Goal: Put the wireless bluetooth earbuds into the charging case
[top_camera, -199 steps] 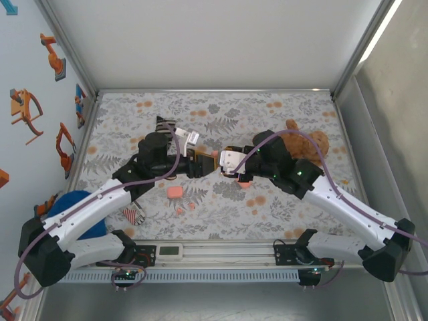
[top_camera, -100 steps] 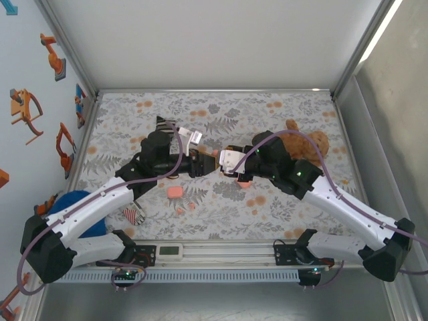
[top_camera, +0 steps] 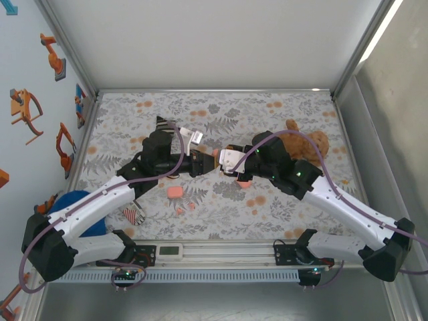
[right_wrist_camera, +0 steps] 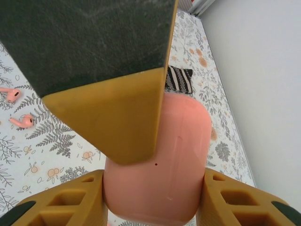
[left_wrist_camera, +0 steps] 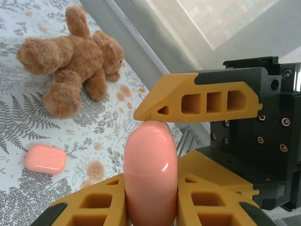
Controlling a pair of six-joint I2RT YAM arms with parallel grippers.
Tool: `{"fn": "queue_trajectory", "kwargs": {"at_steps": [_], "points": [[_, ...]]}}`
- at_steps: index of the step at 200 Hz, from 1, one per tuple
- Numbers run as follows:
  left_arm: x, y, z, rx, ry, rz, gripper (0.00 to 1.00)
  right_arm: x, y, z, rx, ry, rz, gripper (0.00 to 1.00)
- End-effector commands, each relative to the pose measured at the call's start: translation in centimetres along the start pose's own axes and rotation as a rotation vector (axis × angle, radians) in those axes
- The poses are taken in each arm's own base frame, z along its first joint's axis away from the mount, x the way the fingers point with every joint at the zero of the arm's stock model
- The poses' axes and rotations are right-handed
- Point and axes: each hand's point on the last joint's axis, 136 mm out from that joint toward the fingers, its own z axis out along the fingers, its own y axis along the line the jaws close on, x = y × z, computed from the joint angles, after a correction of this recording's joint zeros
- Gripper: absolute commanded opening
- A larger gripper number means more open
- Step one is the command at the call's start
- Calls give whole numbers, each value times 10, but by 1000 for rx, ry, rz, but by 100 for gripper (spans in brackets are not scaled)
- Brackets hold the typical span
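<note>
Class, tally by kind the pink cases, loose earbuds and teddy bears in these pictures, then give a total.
Pink cases: 3
Earbuds: 2
Teddy bear: 1
Total: 6

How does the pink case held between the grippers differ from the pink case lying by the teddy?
The held case is off the cloth, clamped by the left gripper and right gripper; the loose case lies on the cloth, untouched. Seen from the left wrist, the held case stands on end; the loose case lies flat. Both are salmon pink and rounded.
</note>
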Motion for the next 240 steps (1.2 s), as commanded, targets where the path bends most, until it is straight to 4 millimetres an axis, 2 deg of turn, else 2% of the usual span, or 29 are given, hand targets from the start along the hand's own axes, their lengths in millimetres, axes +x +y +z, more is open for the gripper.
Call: {"fn": "queue_trajectory", "kwargs": {"at_steps": [1, 27, 46, 79, 103, 133, 175, 240], "points": [[-15, -23, -3, 69, -28, 55, 21, -1, 4, 2, -12, -11, 25, 44], [-16, -24, -4, 69, -35, 60, 16, -4, 6, 0, -26, -20, 40, 48], [-17, -23, -6, 61, -49, 67, 14, -6, 6, -2, -25, -32, 54, 61], [-20, -20, -11, 41, -93, 99, 7, -15, 4, -9, -6, -84, 74, 77], [-24, -16, -19, 7, -164, 148, 0, -25, 0, -19, 28, -159, 93, 86], [-33, -16, -36, -20, -295, 250, 0, -36, -7, -30, 81, -250, 150, 96], [-44, -26, -57, -14, -450, 403, 0, -49, -15, -47, 98, -396, 254, 99], [-43, -47, -71, 51, -510, 573, 0, -63, -32, -70, 21, -676, 478, 99]]}}
